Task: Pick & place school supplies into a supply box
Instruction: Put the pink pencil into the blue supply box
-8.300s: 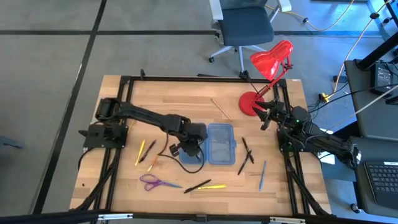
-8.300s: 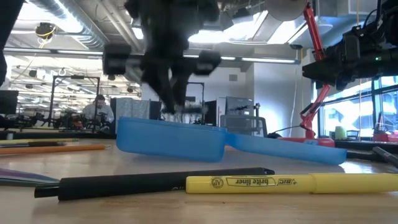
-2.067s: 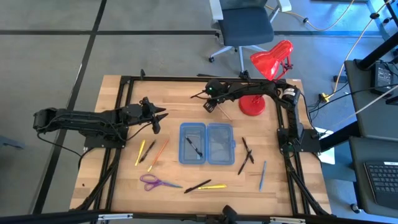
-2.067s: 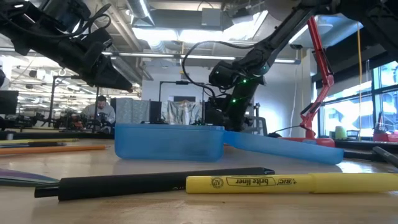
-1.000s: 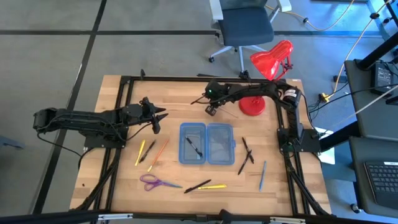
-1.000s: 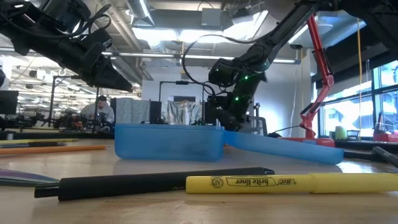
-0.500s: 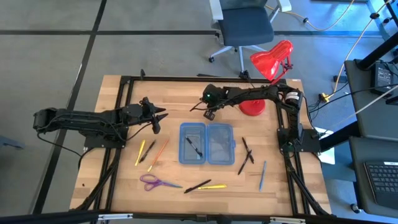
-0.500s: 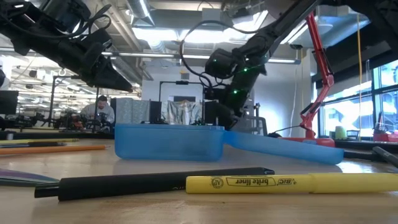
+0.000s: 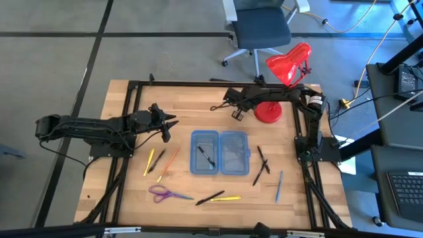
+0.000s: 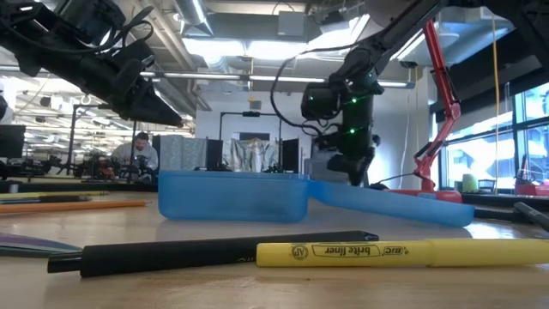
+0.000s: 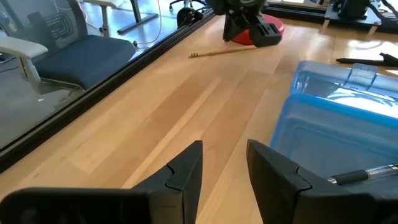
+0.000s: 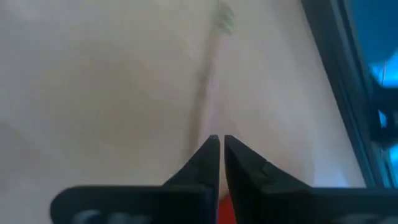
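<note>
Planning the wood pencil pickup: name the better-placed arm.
Right. The right gripper hangs directly over the wood pencil near the red lamp; the left gripper waits across the table.

open blue supply box (image 9: 219,153), scattered pens (image 9: 262,160)

- The high view is evenly lit and sharp; the wooden table (image 9: 198,106) shows only short, soft shadows close under the arms.
- The low view looks into bright ceiling lights (image 10: 202,21) and pale windows at the far side — the arms read as dark shapes against them.
- In that view the yellow highlighter (image 10: 403,251) lies sharp up close, while the room behind is soft.
- The left wrist view is bright, with white glare on the blue supply box (image 11: 339,118).
- The right wrist view is heavily blurred — pale wood, nothing crisp but the dark fingers (image 12: 239,168).
</note>
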Robot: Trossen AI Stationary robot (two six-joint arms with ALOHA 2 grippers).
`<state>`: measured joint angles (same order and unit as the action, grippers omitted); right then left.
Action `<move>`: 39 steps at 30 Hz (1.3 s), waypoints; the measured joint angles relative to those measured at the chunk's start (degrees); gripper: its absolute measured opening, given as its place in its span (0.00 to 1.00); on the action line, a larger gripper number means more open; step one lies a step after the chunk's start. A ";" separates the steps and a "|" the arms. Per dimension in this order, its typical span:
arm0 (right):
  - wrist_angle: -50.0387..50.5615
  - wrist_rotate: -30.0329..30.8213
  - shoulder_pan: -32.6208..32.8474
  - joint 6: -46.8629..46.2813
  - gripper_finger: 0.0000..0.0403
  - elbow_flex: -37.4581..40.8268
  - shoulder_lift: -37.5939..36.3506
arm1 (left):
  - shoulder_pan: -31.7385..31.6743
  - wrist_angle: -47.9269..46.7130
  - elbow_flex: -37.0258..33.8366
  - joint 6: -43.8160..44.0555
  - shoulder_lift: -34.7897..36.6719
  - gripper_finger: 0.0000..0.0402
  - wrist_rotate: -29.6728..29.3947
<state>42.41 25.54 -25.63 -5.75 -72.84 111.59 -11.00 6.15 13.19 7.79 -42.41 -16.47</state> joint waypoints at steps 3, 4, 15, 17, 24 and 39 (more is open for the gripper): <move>2.76 -0.50 -0.63 1.12 0.08 0.00 0.00 | 0.00 0.00 0.00 0.00 0.00 0.30 0.00; 3.41 -0.53 -0.59 1.50 0.08 0.00 0.00 | 0.02 0.00 0.00 0.00 0.00 0.30 0.02; 11.07 -6.63 -0.61 -0.13 0.15 0.00 0.00 | 0.00 0.01 0.00 0.00 0.00 0.30 0.00; 11.10 -7.23 -0.56 0.01 0.20 0.00 0.00 | 0.02 0.00 0.00 0.00 0.00 0.29 0.00; 10.70 -7.26 -0.63 2.74 0.41 0.00 0.00 | 0.02 0.00 0.00 0.00 0.00 0.29 0.00; 8.54 -14.61 -3.81 3.12 0.40 0.09 0.00 | 0.02 0.01 0.00 0.04 0.00 0.30 0.02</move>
<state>50.95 10.93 -29.44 -2.63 -72.75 111.59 -10.98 6.16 13.19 7.84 -42.41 -16.45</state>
